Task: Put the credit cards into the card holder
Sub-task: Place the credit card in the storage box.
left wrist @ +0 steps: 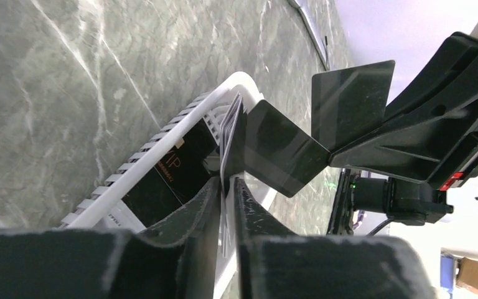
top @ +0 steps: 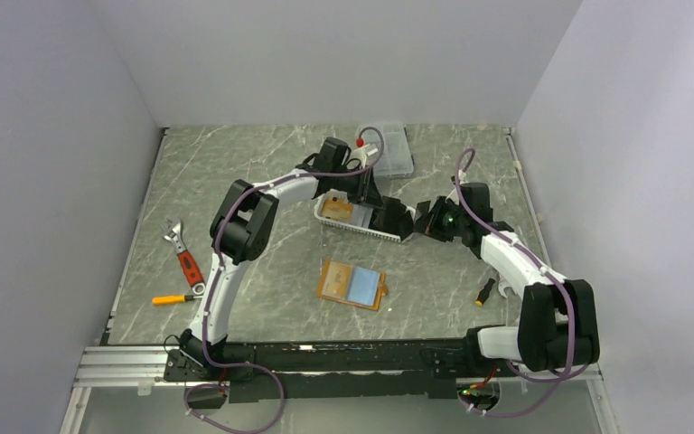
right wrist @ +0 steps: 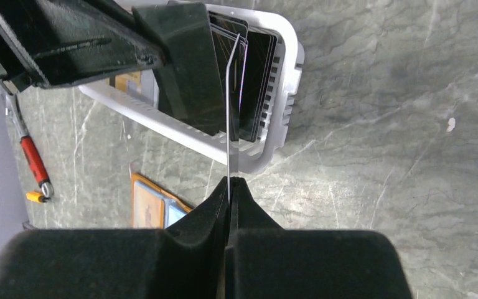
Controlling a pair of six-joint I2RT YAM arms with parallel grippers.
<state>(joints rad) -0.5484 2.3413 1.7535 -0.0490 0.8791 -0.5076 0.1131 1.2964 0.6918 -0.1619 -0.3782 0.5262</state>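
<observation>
Marble table [top: 262, 181] | white basket [top: 358, 230]: credit cards [right wrist: 258, 75] inside | card holder [top: 352, 284]: open, flat

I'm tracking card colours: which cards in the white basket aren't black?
The orange-gold card, lying flat toward the left end of the basket in the top view, and the silver-grey one beside it; the other cards in it are black.
</observation>
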